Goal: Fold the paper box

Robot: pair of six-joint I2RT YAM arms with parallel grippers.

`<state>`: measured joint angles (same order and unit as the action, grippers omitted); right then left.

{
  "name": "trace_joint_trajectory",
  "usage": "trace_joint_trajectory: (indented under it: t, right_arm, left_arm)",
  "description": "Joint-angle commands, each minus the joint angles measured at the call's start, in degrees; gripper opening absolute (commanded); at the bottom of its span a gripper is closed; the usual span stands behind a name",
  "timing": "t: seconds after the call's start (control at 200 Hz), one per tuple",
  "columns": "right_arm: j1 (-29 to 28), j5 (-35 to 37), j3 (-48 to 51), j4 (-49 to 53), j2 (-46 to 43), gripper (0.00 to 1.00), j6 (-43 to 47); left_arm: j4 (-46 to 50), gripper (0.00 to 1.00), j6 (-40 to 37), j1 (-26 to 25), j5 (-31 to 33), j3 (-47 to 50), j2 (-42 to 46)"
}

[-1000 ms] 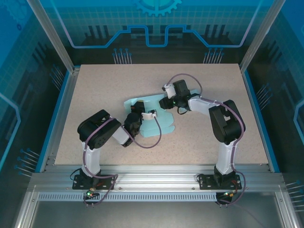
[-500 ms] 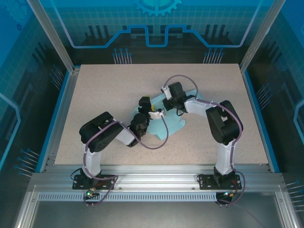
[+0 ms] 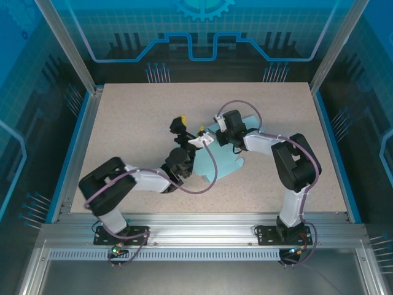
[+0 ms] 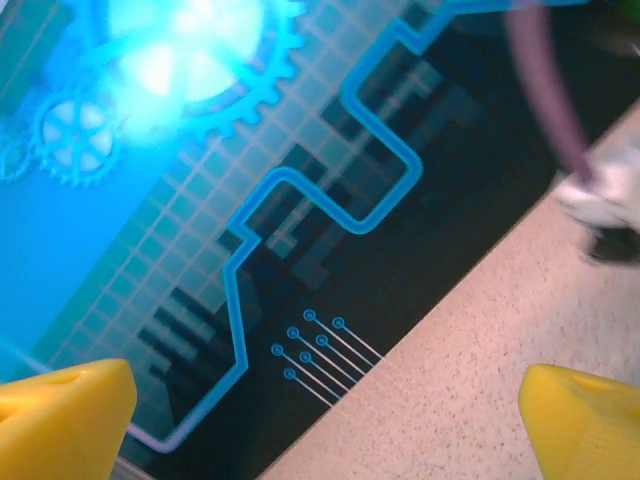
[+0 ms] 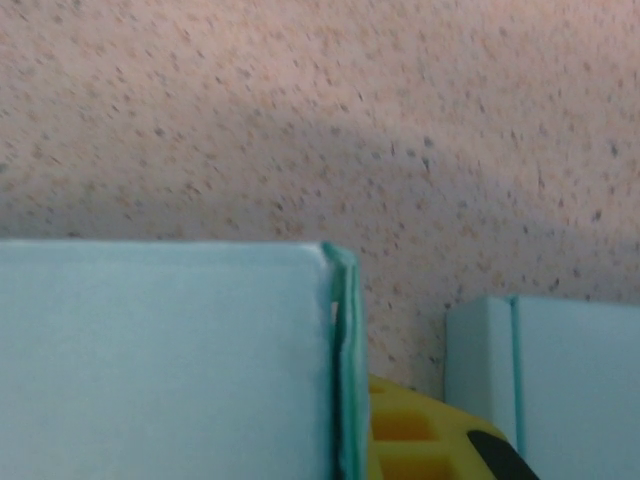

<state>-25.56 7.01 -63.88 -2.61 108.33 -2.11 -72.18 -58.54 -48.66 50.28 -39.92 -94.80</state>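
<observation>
Speckled beige table (image 3: 135,123), inside a blue-lit enclosure. Inspection starts at the right gripper (image 3: 213,133): its jaws stand close together on a doubled edge of the paper box (image 3: 226,160), at the sheet's 11 o'clock corner. In the wrist view one yellow finger (image 5: 415,435) sits hard against that edge. Judged purpose: pinning the fold so the crease sets.

Next, the left gripper (image 3: 190,125): jaws spread wide, holding nothing, at the sheet's 10 o'clock side, tips aimed at the back wall. Judged purpose: standing clear so the flap is free.

The paper box lies just toward 3 o'clock of the table's centre, partly folded.

Count: two arms, two grippers, one paper box, two pale panels seen from the right wrist.
</observation>
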Motion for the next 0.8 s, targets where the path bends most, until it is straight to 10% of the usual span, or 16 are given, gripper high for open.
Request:
trace_joint_trajectory:
  t: [0.0,0.19,0.46,0.795]
  right_arm:
    - [0.7,-1.1,0.7,-2.0,0.0,0.06,-1.4]
    - [0.7,0.1,1.2,-2.7,0.1,0.05,-1.9]
    - [0.7,0.1,0.5,-2.1,1.4,0.05,-1.9]
    - [-1.6,5.5,-0.5,-2.6,2.6,0.00,-7.7]
  left_arm:
    - [21.4,0.99,20.1,-0.3,7.1,-1.8,8.9]
    - [79.7,0.99,67.2,7.9,-7.0,-9.7,26.0]
    - [83.1,0.99,81.7,13.6,-16.2,2.2,38.4]
    - [75.5,0.99,83.6,15.1,-23.4,-0.8,23.4]
